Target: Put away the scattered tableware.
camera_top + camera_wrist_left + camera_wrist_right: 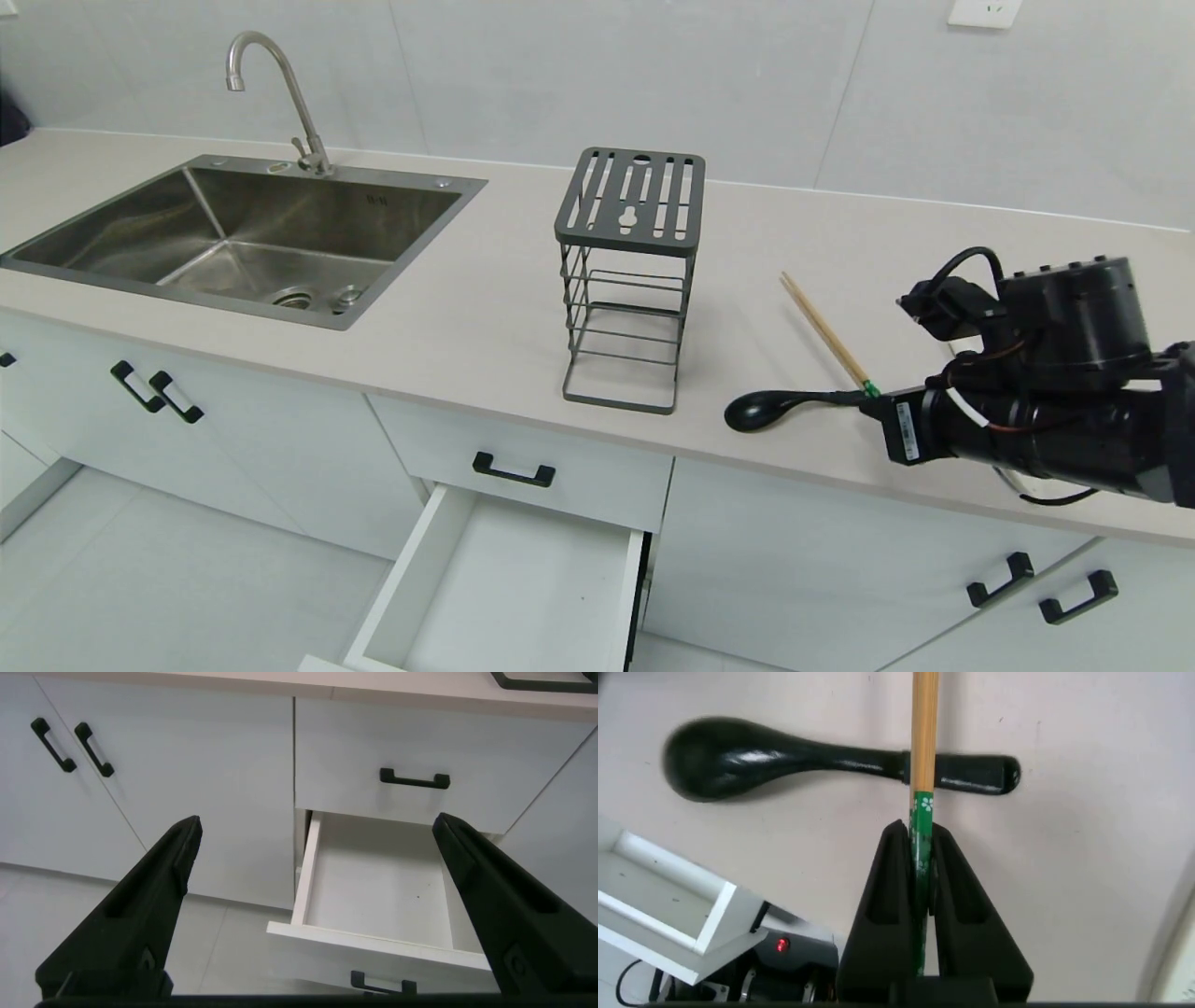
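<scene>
Chopsticks point(826, 331): green end pinched in the clenched right end effector point(920, 845), shaft crossing the handle of the black spoon point(770, 409) on the desk point(485, 317), likely for lifting clear. Left end effector point(318, 826): released, facing the open drawer point(304, 877), probably the storage place.

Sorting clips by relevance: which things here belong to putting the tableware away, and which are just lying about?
Job: chopsticks, clamped in the right tool; black spoon on the counter; open drawer and wire rack, either a likely destination.
Lying about: sink; faucet.
</scene>
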{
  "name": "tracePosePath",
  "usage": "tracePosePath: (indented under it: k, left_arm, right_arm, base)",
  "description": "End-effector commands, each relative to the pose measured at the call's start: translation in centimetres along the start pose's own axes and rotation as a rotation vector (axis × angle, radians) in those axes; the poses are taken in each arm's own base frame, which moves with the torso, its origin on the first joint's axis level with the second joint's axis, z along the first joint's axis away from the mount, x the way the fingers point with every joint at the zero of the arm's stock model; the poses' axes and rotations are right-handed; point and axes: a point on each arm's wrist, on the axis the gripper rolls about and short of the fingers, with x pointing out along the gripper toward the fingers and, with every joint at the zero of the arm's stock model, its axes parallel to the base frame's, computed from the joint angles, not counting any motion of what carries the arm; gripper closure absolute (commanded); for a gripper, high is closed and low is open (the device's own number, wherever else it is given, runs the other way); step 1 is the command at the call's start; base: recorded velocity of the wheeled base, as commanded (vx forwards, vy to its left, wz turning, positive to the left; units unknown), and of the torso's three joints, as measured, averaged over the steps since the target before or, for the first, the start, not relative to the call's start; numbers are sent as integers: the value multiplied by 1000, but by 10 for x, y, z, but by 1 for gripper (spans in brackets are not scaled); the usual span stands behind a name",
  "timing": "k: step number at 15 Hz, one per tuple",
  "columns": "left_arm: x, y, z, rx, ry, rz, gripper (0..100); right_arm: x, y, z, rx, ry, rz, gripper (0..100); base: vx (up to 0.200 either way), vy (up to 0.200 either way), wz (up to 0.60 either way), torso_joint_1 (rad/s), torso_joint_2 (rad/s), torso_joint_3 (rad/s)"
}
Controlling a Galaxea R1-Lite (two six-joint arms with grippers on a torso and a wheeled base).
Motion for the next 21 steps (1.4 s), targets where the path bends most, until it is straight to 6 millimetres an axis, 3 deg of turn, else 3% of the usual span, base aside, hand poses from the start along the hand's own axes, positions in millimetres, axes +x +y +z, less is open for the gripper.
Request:
tracePosePath:
  k: [1, 2, 3, 5, 8, 13, 14, 19, 21]
  left_arm:
    - [0, 0, 0, 1, 0, -1, 0]
    - [0, 0, 0, 1, 1, 0, 0]
    - [0, 0, 0, -1, 1, 0, 0]
    - [0, 0, 0, 1, 2, 0, 0]
    - [0, 0, 0, -1, 0, -1, 0]
    - [0, 0, 0, 1, 2, 0, 0]
    - [0, 0, 0, 1, 1, 0, 0]
    - [0, 0, 0, 1, 1, 0, 0]
    - [0, 0, 0, -1, 1, 0, 0]
  right_arm:
    - [-32, 5, 23, -61, -165, 46, 100]
    - [-35, 8, 30, -81, -204, 63, 100]
    - [-52, 20, 67, -147, -369, 113, 100]
    - [-75, 37, 100, -156, -511, 175, 100]
    - [-86, 43, 108, -159, -558, 201, 100]
    - [-96, 60, 86, -249, -530, 462, 100]
    - [-97, 66, 67, -315, -489, 579, 100]
    - [-98, 81, 31, -433, -405, 793, 100]
    - [-91, 88, -1, -457, -276, 841, 100]
  base:
    - [0, 0, 0, 0, 0, 0]
    - [0, 0, 0, 0, 0, 0]
    - [0, 0, 0, 0, 0, 0]
    - [0, 0, 0, 0, 0, 0]
    - [0, 0, 0, 0, 0, 0]
    - [0, 0, 0, 0, 0, 0]
    - [0, 0, 0, 0, 0, 0]
    - [0, 0, 0, 0, 0, 0]
    - [0, 0, 0, 0, 0, 0]
